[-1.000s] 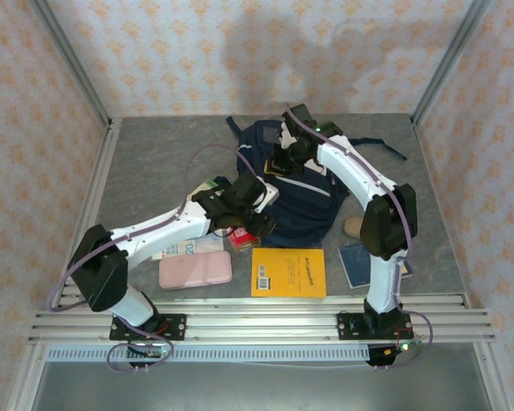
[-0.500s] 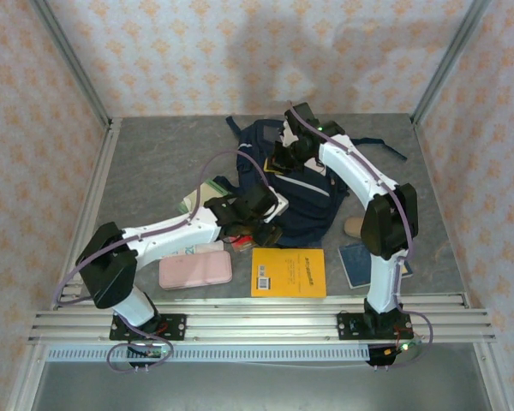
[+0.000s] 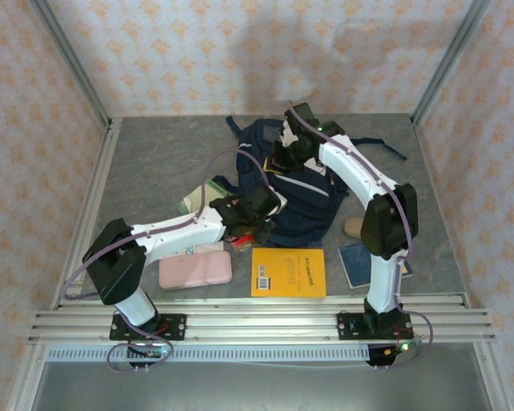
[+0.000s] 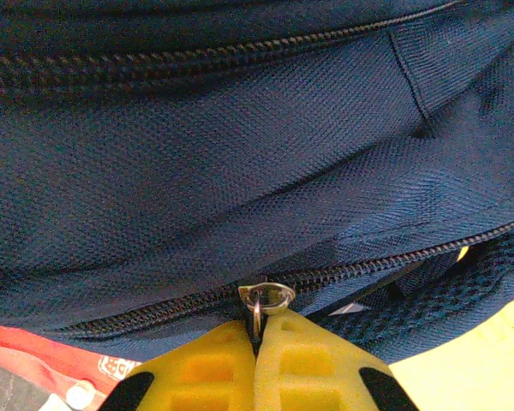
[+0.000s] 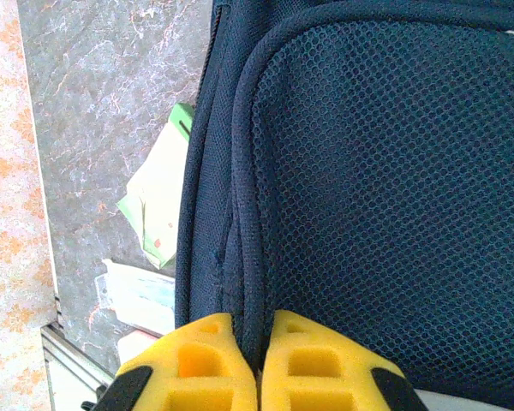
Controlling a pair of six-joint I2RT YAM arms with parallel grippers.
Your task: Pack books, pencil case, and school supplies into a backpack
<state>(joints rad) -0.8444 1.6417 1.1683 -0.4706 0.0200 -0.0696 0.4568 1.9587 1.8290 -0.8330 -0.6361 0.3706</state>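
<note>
Because it is soft, limp cloth, the large navy blue fabric backpack point(image 3: 301, 195) lying at the far middle of the grey table point(image 3: 154, 154) will likely sag and slide when tugged. It wants holding at a firm seam while the zip is worked. The right gripper point(image 5: 258, 330) has its jaws pinched together on a corded edge seam point(image 5: 248, 257) beside the mesh panel point(image 5: 394, 171). The thin orange-yellow book with a barcode point(image 3: 288, 272) lies near, in the middle, with a thin navy blue book point(image 3: 358, 264) to its right. Both look light, flat and fairly stiff, best lifted by an edge. The flat pale pink pencil case point(image 3: 195, 269) lies near left. A green-edged flat packet point(image 5: 158, 201) lies just beside the pack. At the pack's near-left side the left gripper point(image 4: 255, 330) has its jaws closed on the small metal zip-pull ring point(image 4: 265, 297).
</note>
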